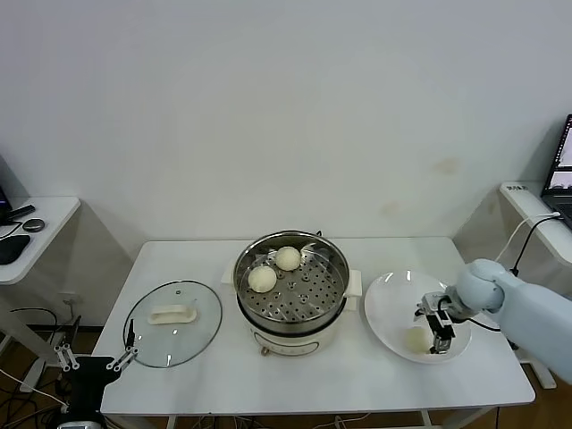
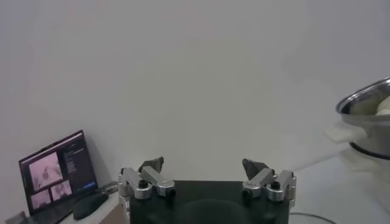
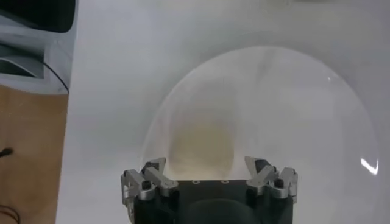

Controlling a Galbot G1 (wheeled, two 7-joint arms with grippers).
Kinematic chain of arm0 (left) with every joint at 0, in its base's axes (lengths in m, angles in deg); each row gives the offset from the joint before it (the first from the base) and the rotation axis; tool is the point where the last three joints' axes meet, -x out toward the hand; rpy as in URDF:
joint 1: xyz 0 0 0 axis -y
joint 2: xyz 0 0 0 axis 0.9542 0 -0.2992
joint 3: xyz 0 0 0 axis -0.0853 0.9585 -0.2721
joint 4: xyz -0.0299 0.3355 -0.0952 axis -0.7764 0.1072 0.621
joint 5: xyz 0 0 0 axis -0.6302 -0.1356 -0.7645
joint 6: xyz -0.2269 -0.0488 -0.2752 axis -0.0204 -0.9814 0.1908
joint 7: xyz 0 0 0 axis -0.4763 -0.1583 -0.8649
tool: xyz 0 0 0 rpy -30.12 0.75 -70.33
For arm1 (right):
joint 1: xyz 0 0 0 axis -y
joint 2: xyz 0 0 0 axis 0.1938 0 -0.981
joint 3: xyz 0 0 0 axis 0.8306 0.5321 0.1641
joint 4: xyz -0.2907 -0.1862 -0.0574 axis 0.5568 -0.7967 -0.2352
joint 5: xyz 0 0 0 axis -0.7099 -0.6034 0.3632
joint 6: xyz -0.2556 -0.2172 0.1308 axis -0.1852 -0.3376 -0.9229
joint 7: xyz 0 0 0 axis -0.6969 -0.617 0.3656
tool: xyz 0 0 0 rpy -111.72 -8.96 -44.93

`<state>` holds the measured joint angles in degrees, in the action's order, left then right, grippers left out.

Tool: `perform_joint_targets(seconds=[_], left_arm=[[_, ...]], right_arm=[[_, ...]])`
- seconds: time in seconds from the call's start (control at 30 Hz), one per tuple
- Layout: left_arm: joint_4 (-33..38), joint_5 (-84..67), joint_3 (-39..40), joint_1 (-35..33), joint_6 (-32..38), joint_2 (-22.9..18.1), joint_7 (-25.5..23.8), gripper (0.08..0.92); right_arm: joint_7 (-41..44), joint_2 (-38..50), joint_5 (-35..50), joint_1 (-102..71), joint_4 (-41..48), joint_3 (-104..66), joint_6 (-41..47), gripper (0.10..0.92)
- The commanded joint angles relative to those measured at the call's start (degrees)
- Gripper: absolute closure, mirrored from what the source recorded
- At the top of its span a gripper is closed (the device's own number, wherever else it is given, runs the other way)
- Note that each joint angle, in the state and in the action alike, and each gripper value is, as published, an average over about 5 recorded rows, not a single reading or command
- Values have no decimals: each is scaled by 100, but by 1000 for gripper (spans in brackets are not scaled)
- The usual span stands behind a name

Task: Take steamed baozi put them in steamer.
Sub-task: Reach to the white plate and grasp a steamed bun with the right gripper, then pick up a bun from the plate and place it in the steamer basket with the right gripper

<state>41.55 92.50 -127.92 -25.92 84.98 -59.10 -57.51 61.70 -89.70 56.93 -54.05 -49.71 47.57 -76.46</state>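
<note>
Right of the steamer (image 1: 291,284), on the white plate (image 1: 391,295): right gripper (image 1: 434,337) low over the plate's near side, arm reaching in from the table's right edge, forearm bent inward. Jaws spread wide w/ one baozi (image 1: 416,339) just beside them; wrist view shows that bun (image 3: 203,143) ahead of the open fingers (image 3: 155,171), not gripped. Two more baozi (image 1: 274,269) sit on the steamer's perforated tray, back-left part, near each other. Left of steamer: glass lid (image 1: 172,323) flat on table (white handle up). Left gripper (image 1: 94,365) parked off the table's front-left corner, beyond the lid, jaws wide apart, holding nothing (image 2: 206,176).
</note>
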Motion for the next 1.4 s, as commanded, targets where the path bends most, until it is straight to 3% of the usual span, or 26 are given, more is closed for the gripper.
perform_joint_targets(seconds=[0.03, 0.33, 0.57, 0.8, 1.03, 1.23, 1.4], left_arm=[[-37, -8, -9, 10, 15, -10, 12, 177], [-46, -7, -8, 38, 16, -19, 13, 177], [22, -5, 9, 50, 2, 13, 4, 177], [46, -50, 23, 121, -10, 68, -4, 177], [22, -124, 26, 247, -33, 102, -10, 177], [-20, -146, 17, 292, -48, 114, -15, 177], [-64, -149, -12, 305, -42, 104, -16, 177]], right_arm=[[68, -155, -75, -86, 110, -42, 137, 233], [293, -23, -66, 52, 59, -33, 179, 471], [591, 112, 208, 734, -90, 208, 42, 570], [1220, 146, 1003, 2682, -168, 623, -358, 559], [1276, -799, 1967, 4725, 55, 1523, -952, 558], [946, -1522, 2350, 5098, -716, 2166, -1343, 558], [575, -2219, 2102, 5026, -958, 2690, -2051, 557]])
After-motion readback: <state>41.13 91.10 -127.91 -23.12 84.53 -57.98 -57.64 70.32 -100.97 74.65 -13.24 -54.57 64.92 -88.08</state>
